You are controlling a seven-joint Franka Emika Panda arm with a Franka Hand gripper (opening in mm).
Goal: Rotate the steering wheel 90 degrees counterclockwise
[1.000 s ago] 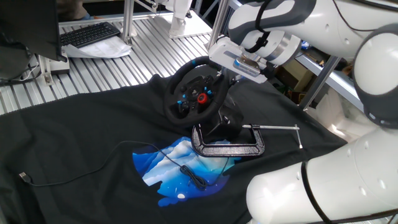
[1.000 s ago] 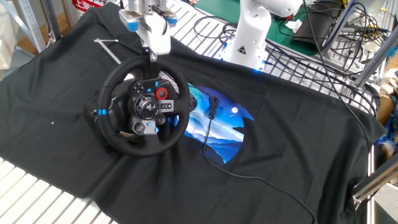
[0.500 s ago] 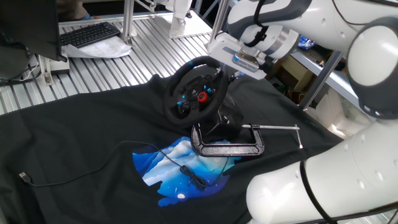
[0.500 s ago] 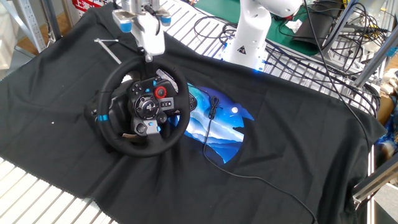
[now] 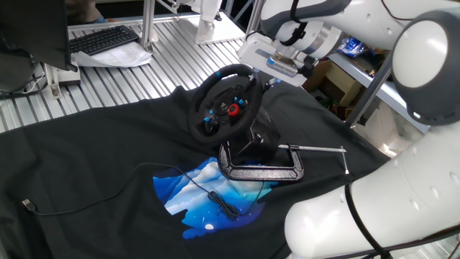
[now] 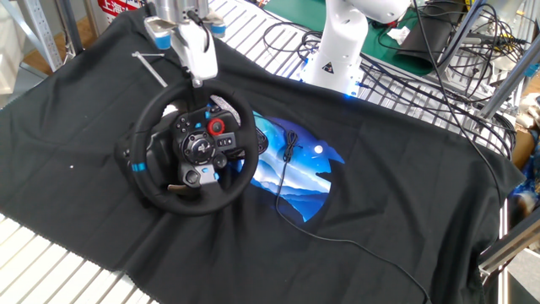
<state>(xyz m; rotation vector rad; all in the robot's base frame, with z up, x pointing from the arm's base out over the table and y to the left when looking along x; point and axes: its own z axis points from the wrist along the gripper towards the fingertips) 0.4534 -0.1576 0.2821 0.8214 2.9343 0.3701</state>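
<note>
Since the earlier frame we see the gripper [image 6: 195, 76] shift along the top of the steering wheel [image 6: 187, 152], and the blue stripe [image 6: 136, 166] on the rim has crept lower. Its jaws pinch the upper rim. We find the steering wheel on the black cloth [image 6: 405, 186] covering the worktop, with the metal C-clamp [image 5: 260, 167] touching its base and a thin black cable [image 6: 291, 203] nearby.
</note>
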